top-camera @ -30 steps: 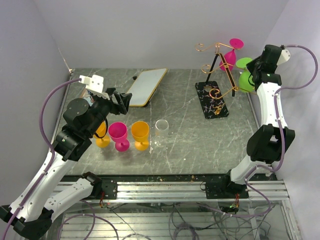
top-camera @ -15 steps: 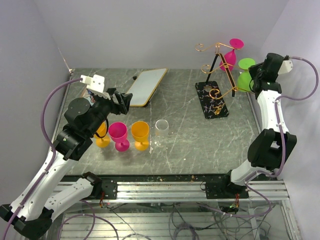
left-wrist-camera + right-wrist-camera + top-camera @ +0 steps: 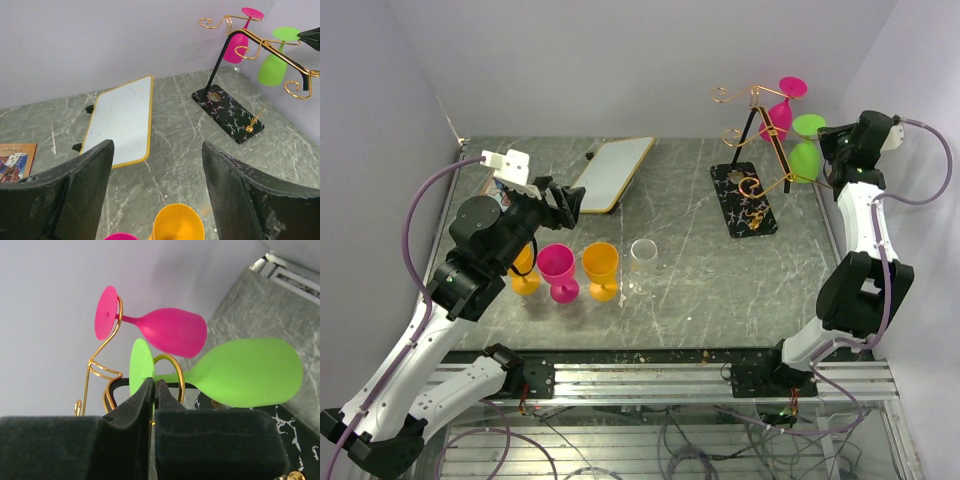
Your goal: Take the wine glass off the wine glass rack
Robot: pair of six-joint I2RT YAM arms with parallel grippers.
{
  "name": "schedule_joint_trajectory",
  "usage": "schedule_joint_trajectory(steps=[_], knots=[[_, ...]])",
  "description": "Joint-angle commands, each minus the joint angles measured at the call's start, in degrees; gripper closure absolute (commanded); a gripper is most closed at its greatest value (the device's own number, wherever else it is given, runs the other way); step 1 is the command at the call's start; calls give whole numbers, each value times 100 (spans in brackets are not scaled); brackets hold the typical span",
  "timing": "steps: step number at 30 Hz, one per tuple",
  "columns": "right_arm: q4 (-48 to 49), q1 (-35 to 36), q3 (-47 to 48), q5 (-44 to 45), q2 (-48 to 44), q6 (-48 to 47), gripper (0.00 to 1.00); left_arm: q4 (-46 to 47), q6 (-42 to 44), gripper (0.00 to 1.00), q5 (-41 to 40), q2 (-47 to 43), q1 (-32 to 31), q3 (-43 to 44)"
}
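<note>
A green wine glass (image 3: pixel 805 158) hangs upside down on the right arm of the copper wire wine glass rack (image 3: pixel 761 148). Beside it on the rack hangs a pink wine glass (image 3: pixel 780 105). In the right wrist view my right gripper (image 3: pixel 154 385) is shut on the thin edge of the green glass's (image 3: pixel 250 372) foot, just under the stem, by a rack curl (image 3: pixel 102 347). The pink glass (image 3: pixel 170 332) hangs behind it. My left gripper (image 3: pixel 565 198) stands open and empty far to the left. Its wrist view shows its fingers (image 3: pixel 95 170) wide apart, the rack (image 3: pixel 265 47) in the distance.
Two orange goblets (image 3: pixel 600 265) (image 3: pixel 525 272), a pink goblet (image 3: pixel 557 268) and a clear cup (image 3: pixel 643 258) stand in a row at front left. A yellow-rimmed white board (image 3: pixel 615 172) lies at the back. The rack's black base (image 3: pixel 745 198) rests near the right wall.
My right wrist has swung to the right and slightly down, so the green glass now shows uncovered. Its jaws stayed shut. The left arm has not moved.
</note>
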Motion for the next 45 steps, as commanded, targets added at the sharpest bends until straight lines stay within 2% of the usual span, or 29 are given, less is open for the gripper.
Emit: schedule_joint_trajectory(steps=[1,9,25,37,45], knots=[[75,-34,273,-270,219,62,100,241,-25,19,90,-27,13,-34],[172,-30,301,-320,269,102,88,245,-39,18,84,-17,19,-39],[212,-27,560,-384,592,242,82,251,-39,18,103,-6,11,-45],[90,-30,444,-25,353,476,96,265,-48,18,121,11,-10,-61],[121,-36,167,276,74,627,100,267,-48,18,115,-11,-30,-61]])
